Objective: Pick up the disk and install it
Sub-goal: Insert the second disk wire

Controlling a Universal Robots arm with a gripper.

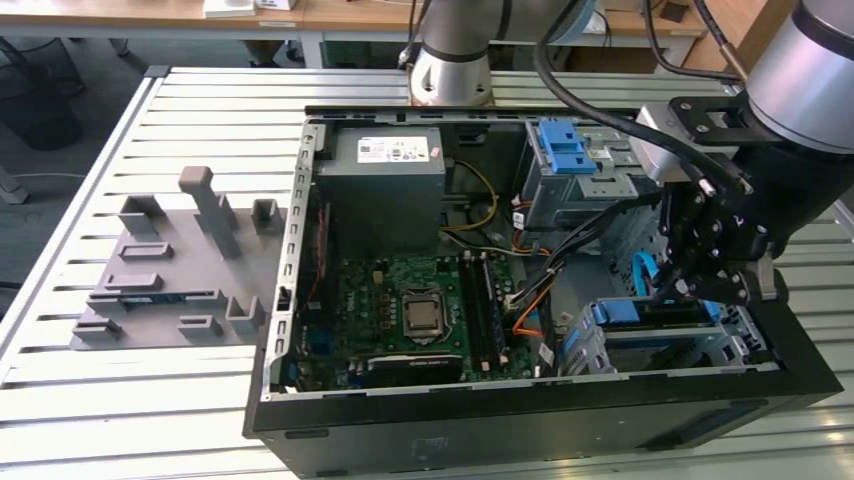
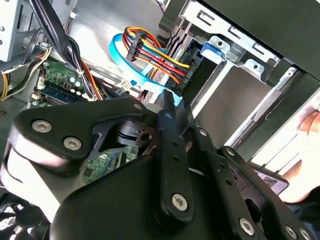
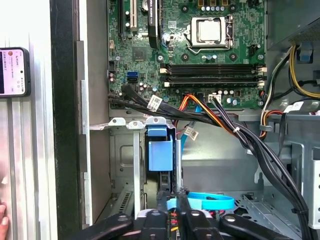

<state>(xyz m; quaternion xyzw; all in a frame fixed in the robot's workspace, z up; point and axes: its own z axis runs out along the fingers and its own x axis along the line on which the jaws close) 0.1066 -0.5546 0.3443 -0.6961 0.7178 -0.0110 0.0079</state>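
The disk [image 1: 651, 313] sits in the lower drive bay at the front of the open computer case [image 1: 534, 425], its blue side rail [image 3: 160, 155] showing in the bay's slot. In the second wrist view the disk's [image 2: 197, 55] rear end carries a multicoloured power plug [image 2: 160, 57]. My gripper [image 1: 678, 293] hangs inside the case just behind that bay. Its fingers stand together, shut [image 3: 172, 197]. Their tips [image 2: 167, 100] meet a flat blue data cable [image 2: 145, 80]; whether they pinch it I cannot tell.
A second bay with a blue latch [image 1: 567, 150] and the grey power supply [image 1: 387, 180] stand at the case's far end. The motherboard [image 3: 200, 55] and thick cable bundles [image 3: 240, 135] lie close by. A grey fixture [image 1: 174, 270] rests on the slatted table. A phone [image 3: 14, 72] and a hand [image 2: 310, 125] are beside the case.
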